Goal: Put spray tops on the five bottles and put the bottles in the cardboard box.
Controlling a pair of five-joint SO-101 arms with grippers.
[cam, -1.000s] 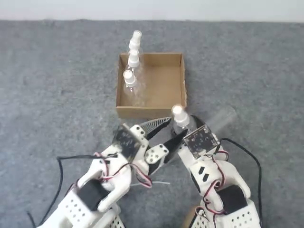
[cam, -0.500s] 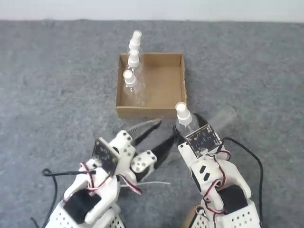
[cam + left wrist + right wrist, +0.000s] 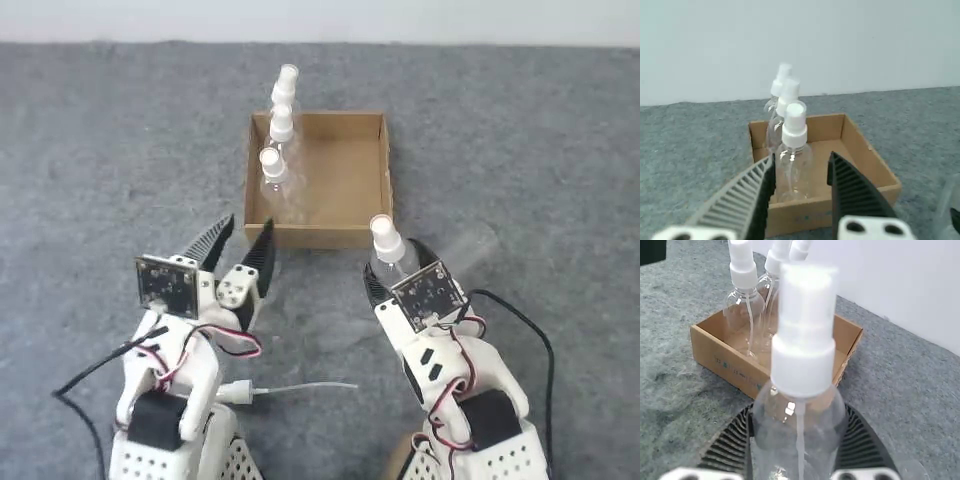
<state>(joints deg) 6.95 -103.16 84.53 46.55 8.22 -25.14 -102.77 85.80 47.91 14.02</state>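
Note:
My right gripper (image 3: 392,275) is shut on a clear bottle (image 3: 386,256) that carries a white spray top (image 3: 381,233) and stands upright just in front of the cardboard box's (image 3: 386,170) near right corner. In the right wrist view the bottle (image 3: 799,412) rises between the jaws of that gripper (image 3: 797,450). My left gripper (image 3: 240,250) is open with nothing between its fingers, near the box's front left corner; in its own view it (image 3: 800,177) faces the box (image 3: 875,172). Three capped bottles (image 3: 272,178) stand along the box's left wall.
A loose white spray top (image 3: 240,391) with its thin tube lies on the grey mat between the two arm bases. A clear bottle without a top (image 3: 468,246) lies on its side to the right of my right gripper. The box's right half has free floor.
My left gripper has drawn away from the held bottle, moving left and forward, and stays open. The loose spray top on the mat has come into sight. The right arm has not moved.

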